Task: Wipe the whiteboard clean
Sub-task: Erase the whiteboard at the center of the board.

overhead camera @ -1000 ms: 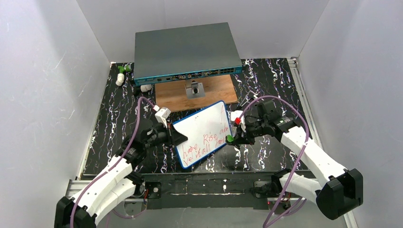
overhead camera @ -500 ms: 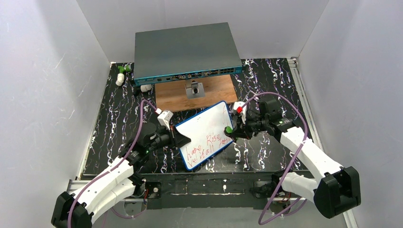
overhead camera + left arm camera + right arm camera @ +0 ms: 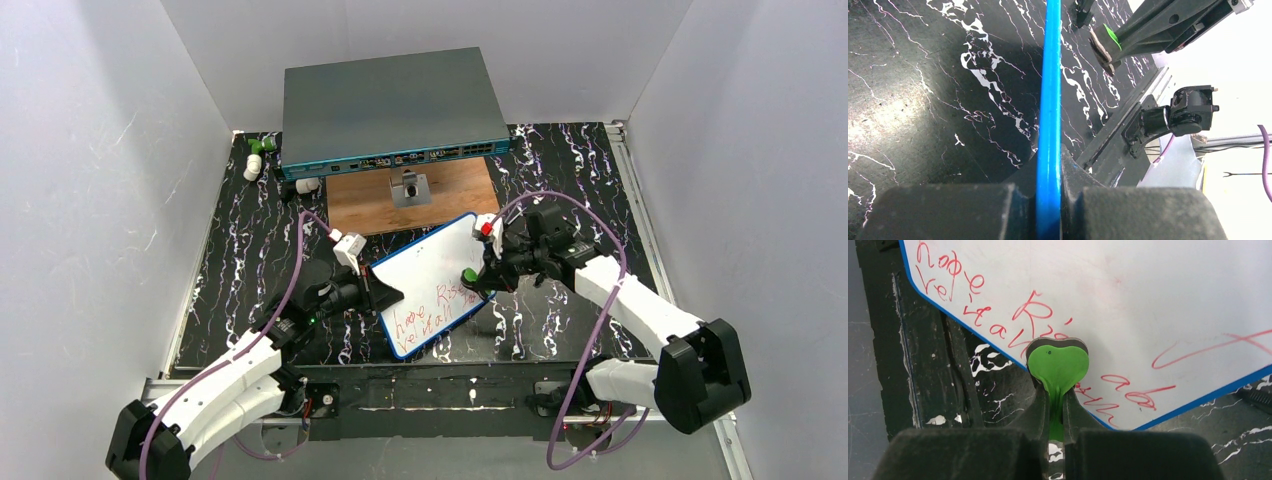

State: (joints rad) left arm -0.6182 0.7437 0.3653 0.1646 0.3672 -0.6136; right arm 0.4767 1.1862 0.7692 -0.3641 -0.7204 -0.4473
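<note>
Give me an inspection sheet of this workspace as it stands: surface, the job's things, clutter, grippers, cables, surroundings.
Surface: black mat with white marbling.
Job's things: whiteboard, blue frame, red handwriting across its near half; green heart-shaped eraser over the writing, contact unclear.
Clutter: grey network switch at the back; wooden board in front of it, small metal part on it; white and green bits back left.
Grippers: left gripper shut on the whiteboard's frame; right gripper shut on the eraser.
Cables: purple cable along each arm.
Surroundings: white walls on three sides.
</note>
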